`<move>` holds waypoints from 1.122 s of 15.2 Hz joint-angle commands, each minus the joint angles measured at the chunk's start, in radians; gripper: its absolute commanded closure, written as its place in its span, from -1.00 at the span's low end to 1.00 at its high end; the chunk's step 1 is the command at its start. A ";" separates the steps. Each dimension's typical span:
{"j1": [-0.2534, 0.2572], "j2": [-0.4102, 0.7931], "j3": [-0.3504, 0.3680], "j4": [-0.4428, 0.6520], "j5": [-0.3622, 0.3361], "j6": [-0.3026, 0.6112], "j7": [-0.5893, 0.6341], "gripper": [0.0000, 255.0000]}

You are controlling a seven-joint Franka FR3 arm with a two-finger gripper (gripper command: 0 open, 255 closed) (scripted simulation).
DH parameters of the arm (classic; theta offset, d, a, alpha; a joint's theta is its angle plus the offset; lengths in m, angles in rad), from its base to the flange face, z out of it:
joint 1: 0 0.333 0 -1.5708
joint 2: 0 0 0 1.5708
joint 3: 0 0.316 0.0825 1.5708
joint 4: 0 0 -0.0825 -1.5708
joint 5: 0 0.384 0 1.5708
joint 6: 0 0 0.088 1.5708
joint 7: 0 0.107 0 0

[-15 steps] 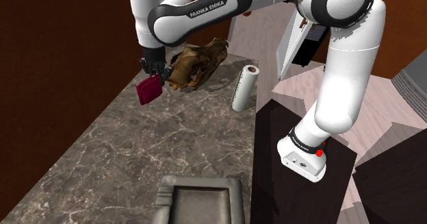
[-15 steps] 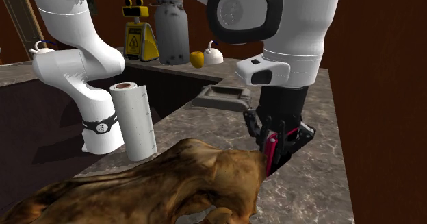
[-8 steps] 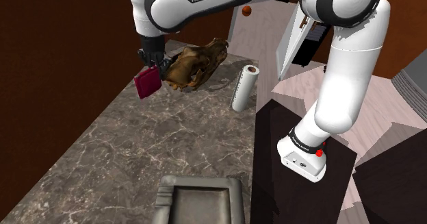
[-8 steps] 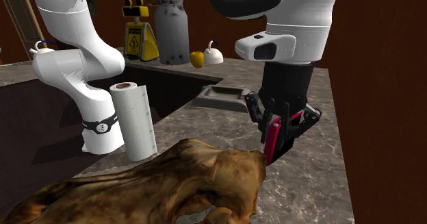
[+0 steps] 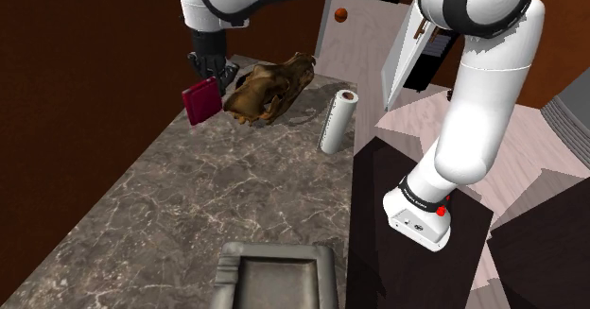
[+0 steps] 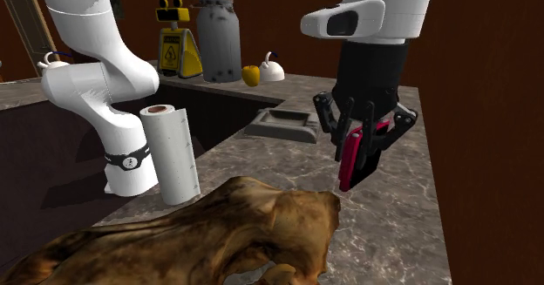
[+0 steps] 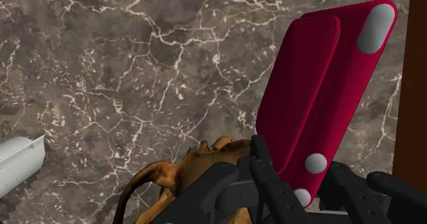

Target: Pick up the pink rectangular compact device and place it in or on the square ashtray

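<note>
Shoulder view: hand [image 5: 210, 71] clamped on the dark pink device [image 5: 199, 103], off the table [image 5: 189, 213] at the far left, just beside a brown crumpled object [image 5: 269, 88]; square ashtray [image 5: 230, 263] at the near edge, well apart. Second exterior view: device hanging upright below the hand, clear of the marble. Wrist view: hand closed on the device's lower end. Pickup judged done; carry and placing left.

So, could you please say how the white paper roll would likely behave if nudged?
Standing on end, tall and narrow, the paper roll would probably tip easily. Once down, its round body would likely roll along the counter.
</note>
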 commanded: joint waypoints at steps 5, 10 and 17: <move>-0.002 -0.156 0.044 -0.184 0.074 0.047 0.044 1.00; 0.015 -0.296 0.084 -0.337 0.155 0.084 0.082 1.00; 0.068 -0.470 0.138 -0.493 0.273 0.103 0.142 1.00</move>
